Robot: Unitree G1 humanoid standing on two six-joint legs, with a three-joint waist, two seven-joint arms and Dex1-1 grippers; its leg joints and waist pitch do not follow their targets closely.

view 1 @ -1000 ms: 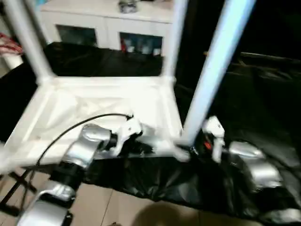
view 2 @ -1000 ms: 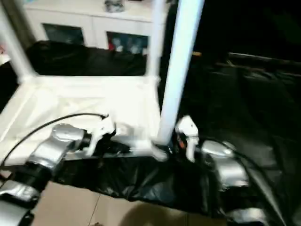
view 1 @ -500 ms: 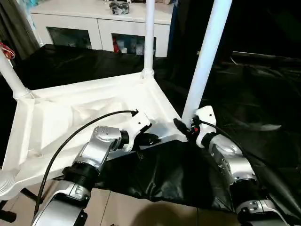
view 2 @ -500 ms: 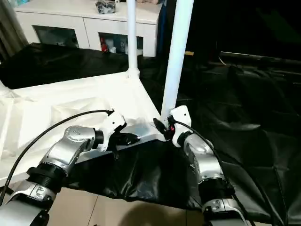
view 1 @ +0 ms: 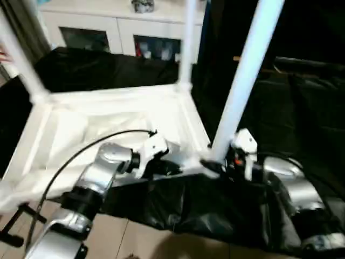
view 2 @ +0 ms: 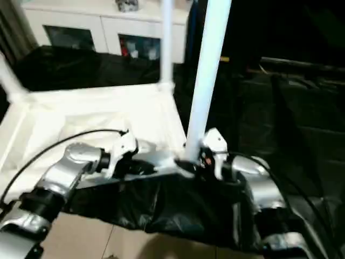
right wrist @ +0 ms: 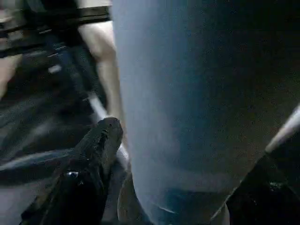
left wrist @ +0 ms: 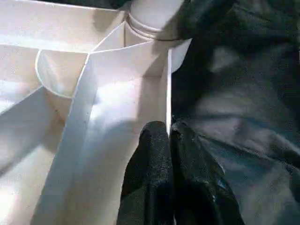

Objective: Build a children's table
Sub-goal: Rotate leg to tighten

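The white children's table lies upside down on the black-covered work table, its ribbed underside (view 1: 108,116) facing up and its legs pointing up. My left gripper (left wrist: 168,133) is shut on the thin front rim (left wrist: 168,93), a short way from the corner socket. From that socket rises the near right leg (view 1: 245,70). My right gripper (view 1: 215,162) is at the foot of that leg, open. One black finger (right wrist: 101,140) stands on each side of the tube (right wrist: 187,93). Another leg (view 1: 187,43) stands at the far corner, and a third (view 1: 21,59) at the left.
A white cabinet (view 1: 108,27) stands behind the work table. Crumpled black cover (view 1: 291,108) spreads to the right of the children's table and hangs over the near edge. Tan floor (view 1: 135,237) shows below. A black cable (view 1: 97,143) arcs over my left forearm.
The children's table has turned a little. My left gripper keeps its hold on the rim, and my right gripper stays at the foot of the near right leg.
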